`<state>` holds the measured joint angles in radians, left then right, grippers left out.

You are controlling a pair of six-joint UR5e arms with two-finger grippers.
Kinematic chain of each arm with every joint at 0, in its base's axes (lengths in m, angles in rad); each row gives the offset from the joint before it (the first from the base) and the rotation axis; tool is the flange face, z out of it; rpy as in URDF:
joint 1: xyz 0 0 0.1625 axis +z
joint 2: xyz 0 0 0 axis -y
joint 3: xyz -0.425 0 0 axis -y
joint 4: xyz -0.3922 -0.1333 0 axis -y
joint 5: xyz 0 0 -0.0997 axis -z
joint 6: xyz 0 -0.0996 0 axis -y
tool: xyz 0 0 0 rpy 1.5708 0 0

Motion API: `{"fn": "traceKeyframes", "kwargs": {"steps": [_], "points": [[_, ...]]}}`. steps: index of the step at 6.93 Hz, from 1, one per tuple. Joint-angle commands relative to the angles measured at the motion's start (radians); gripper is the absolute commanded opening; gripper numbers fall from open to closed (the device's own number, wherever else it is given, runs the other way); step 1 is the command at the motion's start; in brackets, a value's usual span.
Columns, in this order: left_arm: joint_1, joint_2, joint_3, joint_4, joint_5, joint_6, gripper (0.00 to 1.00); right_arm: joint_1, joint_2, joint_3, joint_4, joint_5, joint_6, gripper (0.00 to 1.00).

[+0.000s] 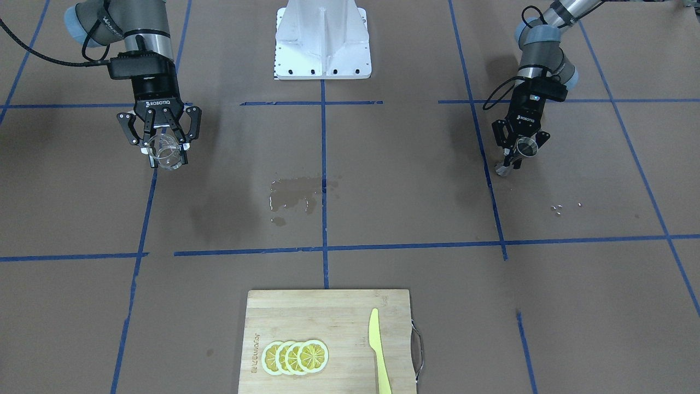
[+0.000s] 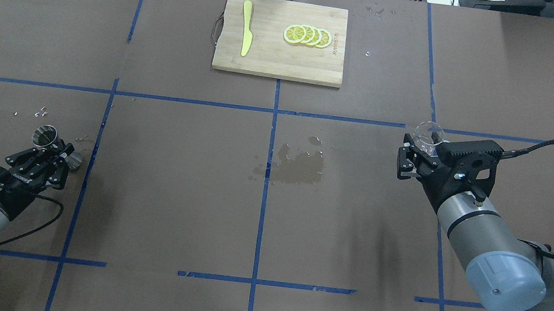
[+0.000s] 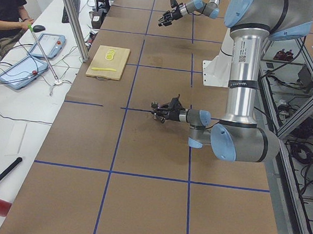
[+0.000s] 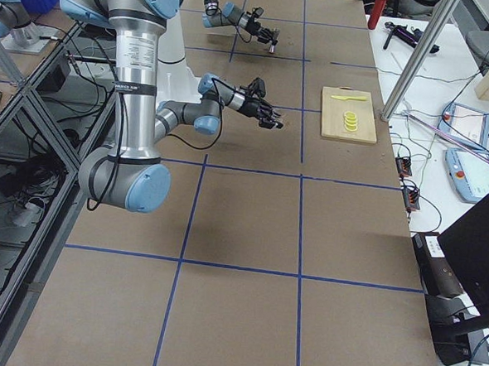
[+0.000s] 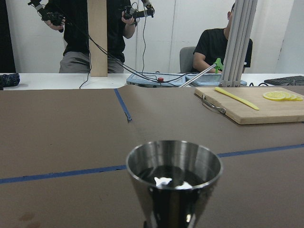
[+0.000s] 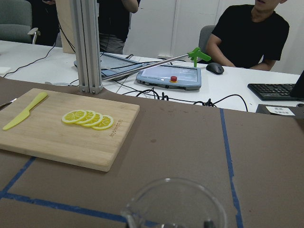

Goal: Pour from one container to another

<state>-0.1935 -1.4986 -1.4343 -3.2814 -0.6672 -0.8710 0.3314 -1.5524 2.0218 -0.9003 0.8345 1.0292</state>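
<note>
The clear glass cup (image 1: 164, 152) hangs above the table on the robot's right side, and my right gripper (image 1: 164, 143) is shut on it. The overhead view shows the glass cup (image 2: 427, 135) at the right gripper (image 2: 421, 147); its rim (image 6: 173, 204) fills the bottom of the right wrist view. The steel hourglass jigger (image 1: 524, 149) is far off on the left side, upright, with my left gripper (image 1: 518, 152) shut on its waist. Dark liquid with a white glint shows inside the jigger (image 5: 173, 183). The overhead view shows the jigger (image 2: 47, 137) at the left gripper (image 2: 57, 150).
A wet spill (image 1: 295, 194) darkens the brown paper mid-table. A bamboo cutting board (image 1: 328, 306) with lemon slices (image 1: 295, 357) and a yellow knife (image 1: 379, 350) lies at the operators' edge. Small droplets (image 1: 558, 208) lie near the jigger. The white robot base (image 1: 322, 41) is behind.
</note>
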Motion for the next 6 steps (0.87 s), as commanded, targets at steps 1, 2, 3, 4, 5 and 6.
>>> {"fn": "traceKeyframes", "kwargs": {"steps": [1,2,3,4,5,6], "points": [[0.002,0.0,0.0,0.0,0.0,0.0,0.0,0.0,0.002,0.002,0.0,0.0,0.0,0.0],[0.003,0.001,0.0,0.0,0.001,0.0,0.0,0.0,0.002,0.003,0.001,0.0,0.0,0.0],[0.005,0.0,0.002,0.002,0.001,0.0,0.02,0.0,0.003,0.003,0.0,0.0,0.0,0.0],[0.006,0.001,0.002,0.003,0.001,0.0,0.04,0.0,0.005,0.003,0.001,0.0,0.002,0.0],[0.008,0.001,0.002,0.003,0.001,0.0,0.07,0.0,0.006,0.003,0.0,0.0,0.002,0.0],[0.008,0.001,0.002,0.003,0.001,0.0,0.12,-0.002,0.011,0.003,0.0,0.0,0.002,0.0]]}}
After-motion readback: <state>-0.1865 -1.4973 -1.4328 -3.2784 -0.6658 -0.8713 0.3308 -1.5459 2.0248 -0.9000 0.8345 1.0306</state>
